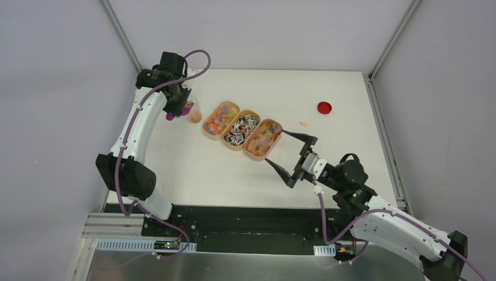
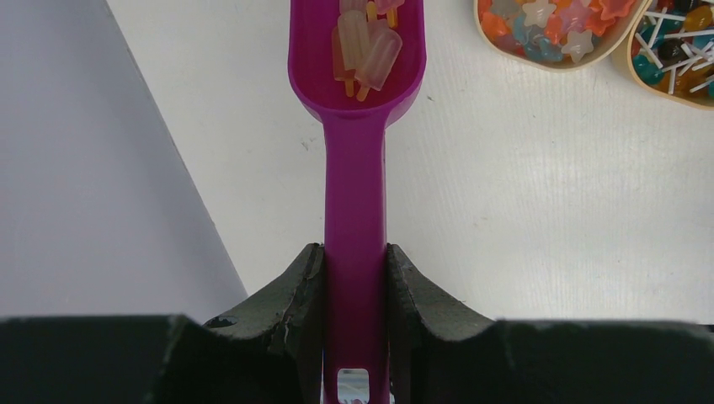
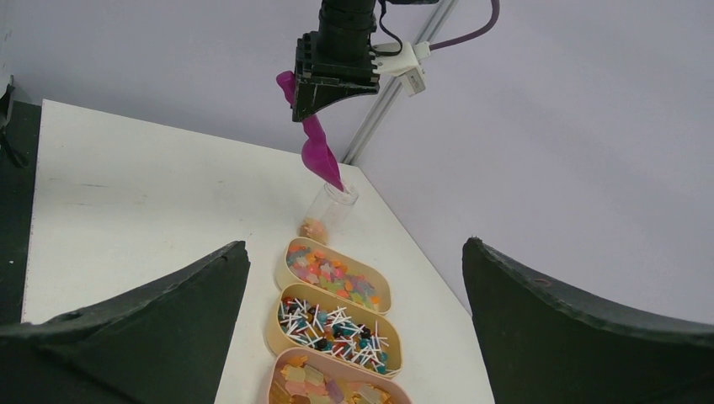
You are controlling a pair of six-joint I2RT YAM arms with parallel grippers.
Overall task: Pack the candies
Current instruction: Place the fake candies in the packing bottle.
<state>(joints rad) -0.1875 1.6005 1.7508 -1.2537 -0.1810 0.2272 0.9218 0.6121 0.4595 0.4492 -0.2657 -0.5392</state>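
Bright, even, diffuse light. Shadows on white surface (image 1: pixel 193 170) faint, soft-edged. All three views sharp, colours well exposed.

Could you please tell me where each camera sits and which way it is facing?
Top external: above and behind the bases, looking down on the table; both arms show.
Left wrist: on the left arm, looking along the left pincer, shut on the scoop carrying candies.
Right wrist: on the right arm, looking across the table past the open right pincer toward the jar.
Shared: all three show the candy trays and scoop.
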